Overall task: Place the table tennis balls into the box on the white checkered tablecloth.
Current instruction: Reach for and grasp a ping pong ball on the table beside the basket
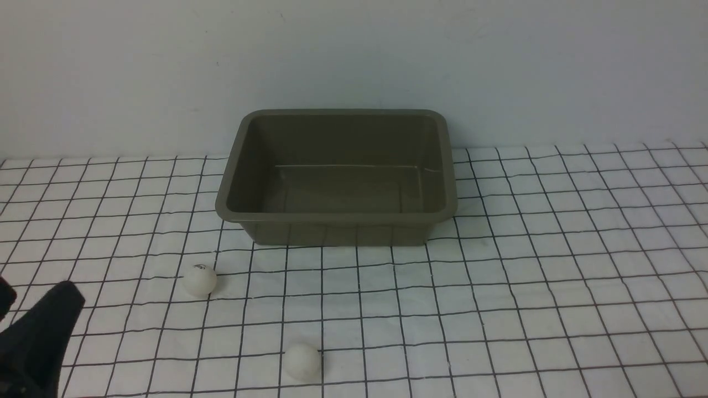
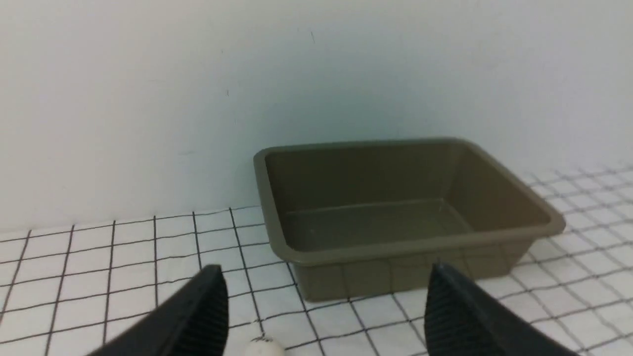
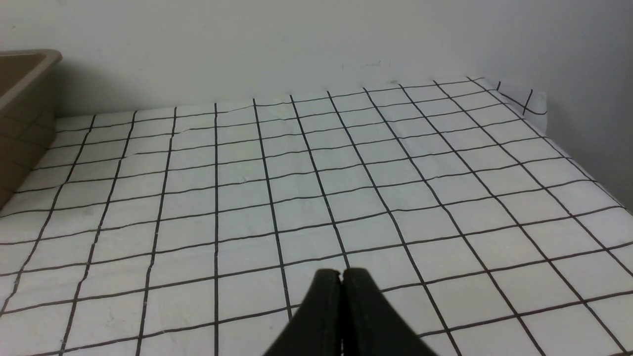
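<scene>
Two white table tennis balls lie on the white checkered tablecloth in front of the box. One, with a dark mark, is at the left; the other is nearer the front edge. The olive-grey box stands at the back with nothing in it. My left gripper is at the lower left, left of the marked ball and apart from it. In the left wrist view it is open, with the marked ball low between its fingers and the box beyond. My right gripper is shut on nothing.
A pale wall rises right behind the box. The right wrist view shows bare cloth, a corner of the box and the cloth's far right corner against the wall.
</scene>
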`<move>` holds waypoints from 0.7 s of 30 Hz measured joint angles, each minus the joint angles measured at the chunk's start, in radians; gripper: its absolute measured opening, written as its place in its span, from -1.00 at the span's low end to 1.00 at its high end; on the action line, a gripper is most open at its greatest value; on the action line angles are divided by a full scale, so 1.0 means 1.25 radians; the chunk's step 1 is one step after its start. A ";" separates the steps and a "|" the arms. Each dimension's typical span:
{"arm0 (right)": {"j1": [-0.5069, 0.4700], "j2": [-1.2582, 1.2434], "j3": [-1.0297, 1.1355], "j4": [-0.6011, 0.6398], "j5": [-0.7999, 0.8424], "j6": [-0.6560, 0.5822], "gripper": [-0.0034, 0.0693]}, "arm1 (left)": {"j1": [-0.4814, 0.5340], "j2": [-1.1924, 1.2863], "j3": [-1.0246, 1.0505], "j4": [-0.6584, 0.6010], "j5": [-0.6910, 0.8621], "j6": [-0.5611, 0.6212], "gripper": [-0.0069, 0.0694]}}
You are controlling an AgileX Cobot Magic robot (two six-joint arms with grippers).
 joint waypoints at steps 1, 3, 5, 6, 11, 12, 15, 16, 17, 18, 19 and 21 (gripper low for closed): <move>0.000 0.000 0.000 0.000 0.000 0.000 -0.93 | 0.000 0.054 -0.024 0.004 0.006 0.024 0.43; 0.000 0.000 0.000 0.000 0.000 0.000 -0.93 | 0.000 0.138 -0.060 0.016 0.012 0.043 0.43; 0.000 0.000 0.000 0.000 0.000 0.000 -0.93 | 0.000 0.240 -0.104 0.031 0.014 0.048 0.43; 0.000 0.000 0.000 0.000 0.000 0.000 -0.93 | 0.000 0.267 -0.116 0.033 0.014 0.048 0.43; 0.000 0.000 0.000 0.000 0.000 0.000 -0.93 | 0.000 0.475 -0.208 0.040 0.014 0.048 0.43; 0.000 0.000 0.000 0.000 0.000 0.000 -0.93 | 0.000 0.506 -0.221 0.041 0.014 0.048 0.43; 0.000 0.000 0.000 0.000 0.000 0.000 -0.93 | 0.000 0.603 -0.258 0.043 0.013 0.056 0.43; 0.000 0.000 0.000 0.000 0.000 0.000 -0.93 | 0.000 0.646 -0.272 0.049 0.011 0.063 0.43; 0.000 0.000 0.000 0.000 0.000 0.000 -0.93 | 0.000 0.675 -0.281 0.055 0.009 0.065 0.43; 0.000 0.000 0.000 0.000 0.000 0.000 -0.93 | 0.000 0.701 -0.288 0.063 0.005 0.066 0.43; 0.000 0.000 0.000 0.000 0.000 0.000 -0.93 | 0.000 0.726 -0.294 0.070 0.001 0.066 0.43; 0.000 0.000 0.000 0.000 0.000 0.000 -0.93 | 0.000 0.768 -0.305 0.083 -0.011 0.067 0.43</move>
